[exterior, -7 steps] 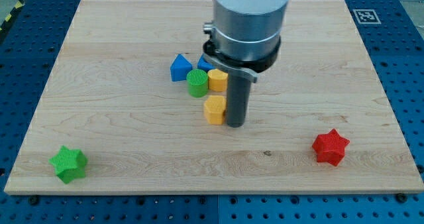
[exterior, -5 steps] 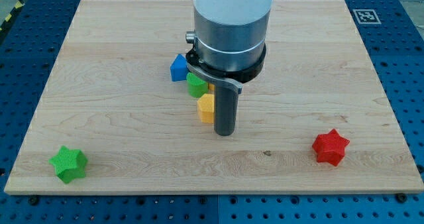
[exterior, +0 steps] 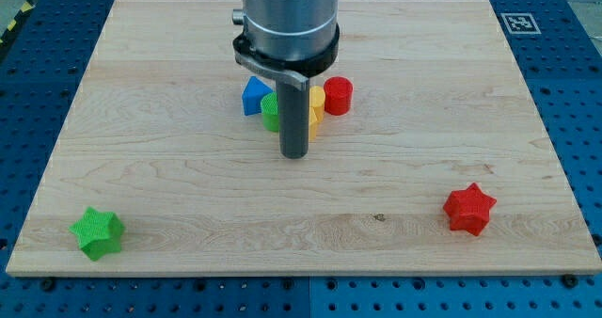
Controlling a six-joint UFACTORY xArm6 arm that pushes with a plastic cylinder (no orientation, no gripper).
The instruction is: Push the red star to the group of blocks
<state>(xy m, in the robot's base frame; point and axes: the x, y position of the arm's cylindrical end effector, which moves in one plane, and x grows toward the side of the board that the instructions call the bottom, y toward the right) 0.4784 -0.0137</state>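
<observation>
The red star point(exterior: 468, 208) lies alone at the view's lower right of the wooden board point(exterior: 141, 177). The group of blocks sits at the upper middle: a blue block point(exterior: 253, 96), a green cylinder point(exterior: 270, 113), a yellow block point(exterior: 316, 106) and a red cylinder point(exterior: 338, 95). My rod stands in front of the group and hides part of it. My tip point(exterior: 295, 154) rests just below the green and yellow blocks, far to the left of the red star.
A green star point(exterior: 98, 231) lies at the view's lower left corner of the board. A black and white marker tag point(exterior: 518, 23) sits off the board's upper right corner.
My tip moved left and up toward the group. The lone yellow block below the group was pushed up against the others. The red cylinder came into view as the arm shifted left.
</observation>
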